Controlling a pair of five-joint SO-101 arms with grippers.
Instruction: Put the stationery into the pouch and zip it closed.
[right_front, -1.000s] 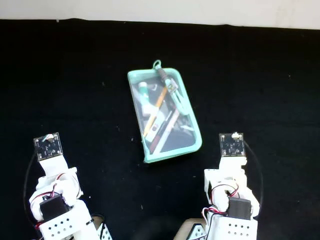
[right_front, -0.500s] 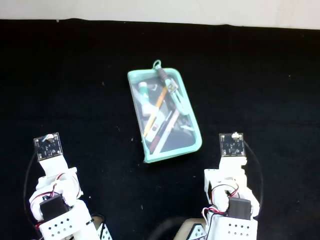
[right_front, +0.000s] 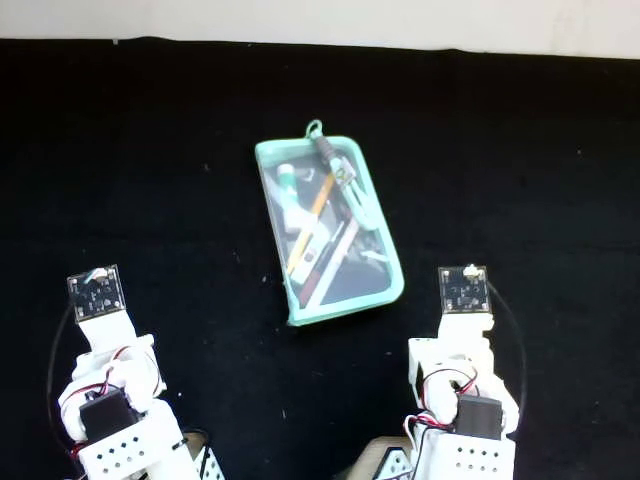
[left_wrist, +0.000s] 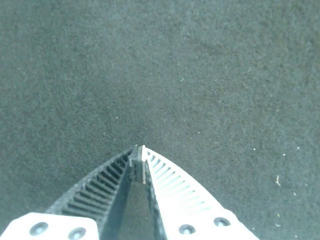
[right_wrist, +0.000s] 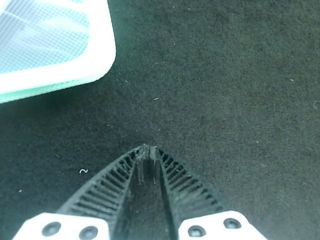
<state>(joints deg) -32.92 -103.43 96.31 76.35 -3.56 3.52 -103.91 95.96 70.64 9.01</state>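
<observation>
Black cloth covers the table (right_front: 120, 150) almost from edge to edge in the high view, and a pale strip of wall (right_front: 320, 20) runs along the far side. The left arm (right_front: 110, 400) and the right arm (right_front: 462, 400), both white, stand at the near edge, well apart from each other. Between them and farther out lies the pouch (right_front: 345, 308), flat on the cloth and turned slightly askew, with a mint-green border and a clear panel. The stationery shows through the panel, among it an orange pencil (right_front: 310, 225). A small zip pull (right_front: 314, 128) projects from the far end of the pouch; whether the zip is fully drawn cannot be told. The right wrist view adds one rounded corner of the pouch (right_wrist: 102, 55), near but apart from the right gripper (right_wrist: 149, 147), whose ribbed black jaws meet at the tips, holding nothing. The left wrist view gives the left gripper (left_wrist: 138, 148), one jaw black and one white, likewise pressed together above bare cloth.
</observation>
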